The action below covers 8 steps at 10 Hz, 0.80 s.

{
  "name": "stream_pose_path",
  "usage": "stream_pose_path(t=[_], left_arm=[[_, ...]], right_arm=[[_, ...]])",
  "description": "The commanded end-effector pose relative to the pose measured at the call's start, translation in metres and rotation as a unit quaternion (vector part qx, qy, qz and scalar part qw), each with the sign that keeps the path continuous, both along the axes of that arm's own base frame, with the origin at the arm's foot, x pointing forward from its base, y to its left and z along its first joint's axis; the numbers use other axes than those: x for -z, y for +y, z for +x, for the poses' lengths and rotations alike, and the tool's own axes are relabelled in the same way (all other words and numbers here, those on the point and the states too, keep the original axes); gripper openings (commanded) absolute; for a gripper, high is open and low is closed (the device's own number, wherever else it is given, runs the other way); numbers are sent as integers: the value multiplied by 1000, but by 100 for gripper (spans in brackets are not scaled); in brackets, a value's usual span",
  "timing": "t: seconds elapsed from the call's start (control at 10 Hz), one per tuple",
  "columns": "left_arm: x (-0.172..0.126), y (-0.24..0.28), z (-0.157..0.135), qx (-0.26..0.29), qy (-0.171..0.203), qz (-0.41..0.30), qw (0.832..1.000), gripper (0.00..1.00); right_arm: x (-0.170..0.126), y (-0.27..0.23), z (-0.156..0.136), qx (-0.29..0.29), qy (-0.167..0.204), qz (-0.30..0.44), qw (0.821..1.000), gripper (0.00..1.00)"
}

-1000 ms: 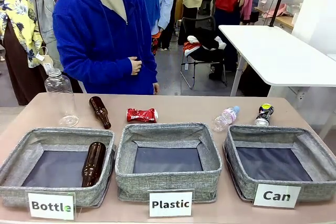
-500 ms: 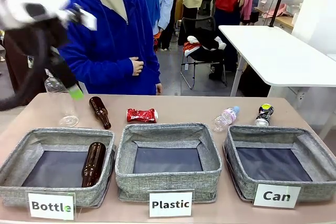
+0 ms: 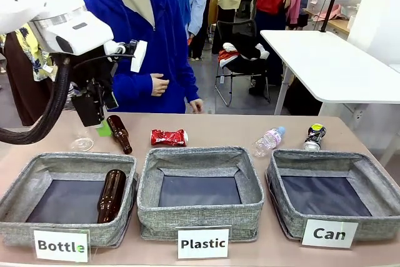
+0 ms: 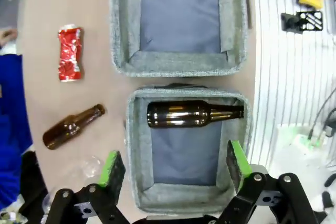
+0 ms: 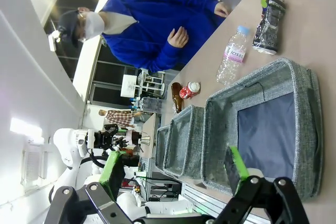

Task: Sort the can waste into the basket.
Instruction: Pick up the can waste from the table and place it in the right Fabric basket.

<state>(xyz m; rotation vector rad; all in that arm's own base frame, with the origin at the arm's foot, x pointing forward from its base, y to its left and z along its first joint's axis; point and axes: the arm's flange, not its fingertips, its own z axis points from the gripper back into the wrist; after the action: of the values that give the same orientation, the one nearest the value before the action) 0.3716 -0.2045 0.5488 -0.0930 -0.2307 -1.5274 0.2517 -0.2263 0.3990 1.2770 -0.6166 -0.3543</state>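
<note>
Can waste is not yet sorted. In the front view the red can (image 3: 169, 137) is seen lying on the table (image 3: 212, 126) behind the Plastic basket (image 3: 200, 154). The black can (image 3: 314, 136) lies just beyond the far rim of the Can basket (image 3: 325, 157), whose floor is bare. Both cans are judged left to do. The left gripper (image 3: 100, 124) is held above the table's left end, near a loose brown bottle (image 3: 119, 133); open table is left around the red can.

In the left wrist view the left gripper (image 4: 174, 163) is spread wide with nothing held, above the Bottle basket (image 4: 137, 145). The red can (image 4: 70, 54) lies well apart, past the brown bottle.

In the right wrist view the right gripper (image 5: 175, 167) is likewise spread and empty. The black can (image 5: 268, 23) is found beyond the Can basket's far rim, beside a plastic bottle (image 5: 233, 56).
</note>
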Motion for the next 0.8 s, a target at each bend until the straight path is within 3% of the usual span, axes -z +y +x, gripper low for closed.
stream_pose_path(t=[0.0,0.2,0.3,0.4,0.7], left_arm=[[1,-6,-3,-40,3,8,999,100],[0,-2,-1,-10,2,1,1000,100],[7,-12,6,61,-23,6,998,100],[8,-20,35,78,-46,-14,996,100],[21,-42,97,108,-46,-29,993,100]], right_arm=[[-1,-2,3,4,-20,2,1000,100],[-1,-2,3,4,-20,2,1000,100],[-1,-2,3,4,-20,2,1000,100],[-1,-2,3,4,-20,2,1000,100],[-1,-2,3,4,-20,2,1000,100]])
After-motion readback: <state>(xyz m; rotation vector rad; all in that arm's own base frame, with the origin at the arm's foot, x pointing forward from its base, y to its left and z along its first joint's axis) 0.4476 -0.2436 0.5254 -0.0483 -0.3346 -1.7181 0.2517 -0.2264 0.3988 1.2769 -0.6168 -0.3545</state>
